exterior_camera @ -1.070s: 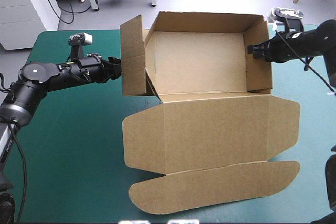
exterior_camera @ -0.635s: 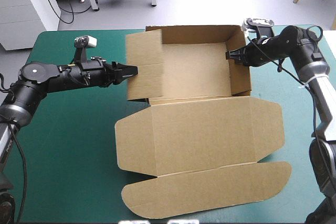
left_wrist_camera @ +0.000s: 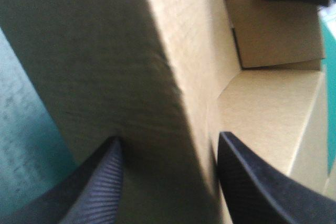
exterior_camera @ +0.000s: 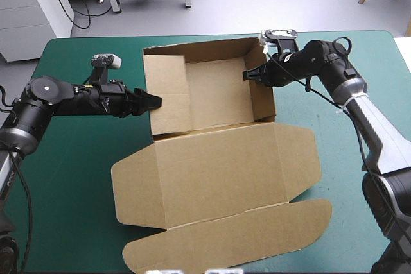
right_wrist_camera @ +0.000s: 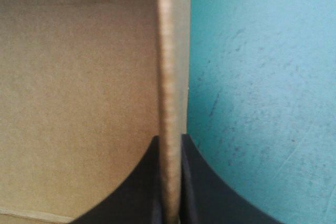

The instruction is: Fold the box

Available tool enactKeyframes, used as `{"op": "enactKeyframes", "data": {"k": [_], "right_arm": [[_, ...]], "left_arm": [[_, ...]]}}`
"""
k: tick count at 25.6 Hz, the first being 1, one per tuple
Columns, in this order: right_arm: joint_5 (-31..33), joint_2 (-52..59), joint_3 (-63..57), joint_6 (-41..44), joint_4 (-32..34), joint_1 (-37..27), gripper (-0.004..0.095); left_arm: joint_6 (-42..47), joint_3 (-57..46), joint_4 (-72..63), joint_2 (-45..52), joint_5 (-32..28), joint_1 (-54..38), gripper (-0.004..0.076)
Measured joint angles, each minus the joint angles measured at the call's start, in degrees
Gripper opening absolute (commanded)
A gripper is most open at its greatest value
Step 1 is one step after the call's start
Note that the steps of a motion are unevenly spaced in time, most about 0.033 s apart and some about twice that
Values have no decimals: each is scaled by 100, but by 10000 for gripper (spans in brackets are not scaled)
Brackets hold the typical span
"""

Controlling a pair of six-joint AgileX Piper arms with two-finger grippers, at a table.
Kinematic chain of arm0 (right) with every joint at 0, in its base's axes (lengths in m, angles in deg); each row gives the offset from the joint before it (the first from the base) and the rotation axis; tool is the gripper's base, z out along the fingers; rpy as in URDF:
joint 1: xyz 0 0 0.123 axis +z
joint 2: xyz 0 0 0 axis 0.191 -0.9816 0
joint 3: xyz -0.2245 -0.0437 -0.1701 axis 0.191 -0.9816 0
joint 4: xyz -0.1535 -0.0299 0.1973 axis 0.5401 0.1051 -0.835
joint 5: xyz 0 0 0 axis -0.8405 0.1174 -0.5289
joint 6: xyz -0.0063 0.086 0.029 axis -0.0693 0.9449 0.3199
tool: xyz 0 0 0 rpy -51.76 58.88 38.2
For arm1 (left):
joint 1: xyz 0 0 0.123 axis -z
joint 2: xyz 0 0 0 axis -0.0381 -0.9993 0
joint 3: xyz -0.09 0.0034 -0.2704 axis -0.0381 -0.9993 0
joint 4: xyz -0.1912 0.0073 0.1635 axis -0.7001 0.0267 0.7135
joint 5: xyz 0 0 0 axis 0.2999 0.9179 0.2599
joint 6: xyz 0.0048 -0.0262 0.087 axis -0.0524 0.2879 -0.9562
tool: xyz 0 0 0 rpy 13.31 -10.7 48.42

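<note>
box (exterior_camera: 212, 158): open tray facing up, lid flat, long axis tray-to-lid, slightly skewed | left gripper (exterior_camera: 154, 101): fingers apart, astride box's left wall | right gripper (exterior_camera: 247, 76): pinching box's right wall

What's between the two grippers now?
Only the box, its open tray's floor bare, in the high view: the left gripper straddles one wall, the right gripper pinches the opposite.

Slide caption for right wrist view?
Right end effector shut on upright wall of brown board box, teal-green table cover beside.
</note>
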Motion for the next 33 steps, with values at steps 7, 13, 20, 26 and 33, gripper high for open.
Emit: {"op": "enactKeyframes", "data": {"k": [7,13,20,26,33], "right_arm": [[-59,-6,0,567,462,607,-18],[-48,-6,0,866,588,755,-18],[300,-10,-5,998,789,881,-19],[883,-10,-5,1307,1344,870,-18],[1649,-399,-5,1816,1831,893,-17]], "left_arm": [[1509,0,1606,0,-46,0,214],[2584,6,2809,-7,-292,339,11],[4218,47,4429,-338,-412,1146,-10],[4375,688,4562,-918,12,1467,-10],[4250,1329,4381,-1768,610,1542,-9]]}}
